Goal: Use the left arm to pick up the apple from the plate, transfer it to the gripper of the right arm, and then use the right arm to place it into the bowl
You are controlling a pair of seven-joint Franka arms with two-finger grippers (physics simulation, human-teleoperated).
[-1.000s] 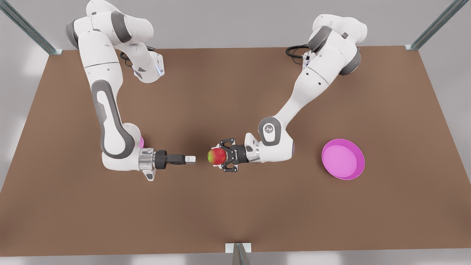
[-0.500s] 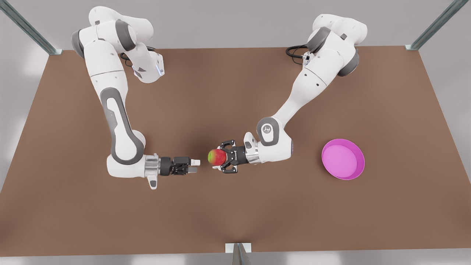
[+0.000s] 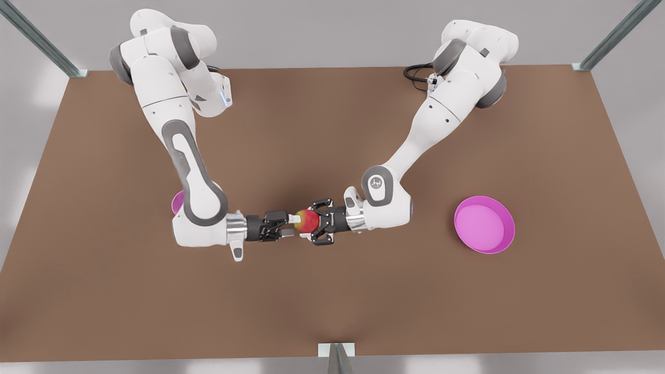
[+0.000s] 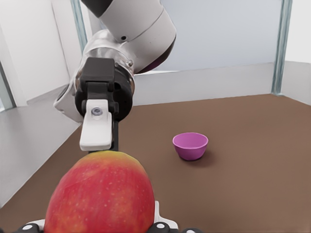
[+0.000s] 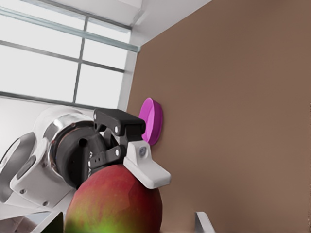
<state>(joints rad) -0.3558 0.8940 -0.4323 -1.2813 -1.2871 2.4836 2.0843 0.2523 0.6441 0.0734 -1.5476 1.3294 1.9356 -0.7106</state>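
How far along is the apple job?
Done: the apple is off the plate, clamped in the left gripper. In hand: the handover, with the right gripper at the apple. Left: release, then carrying it to the bowl.

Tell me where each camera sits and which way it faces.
Front view: high above the table, looking down on both arms, plate and bowl.
Left wrist view: on the left arm, looking past the apple in the left gripper to the right gripper and bowl.
Right wrist view: on the right arm, facing the apple, left gripper and plate.
All three share the apple.
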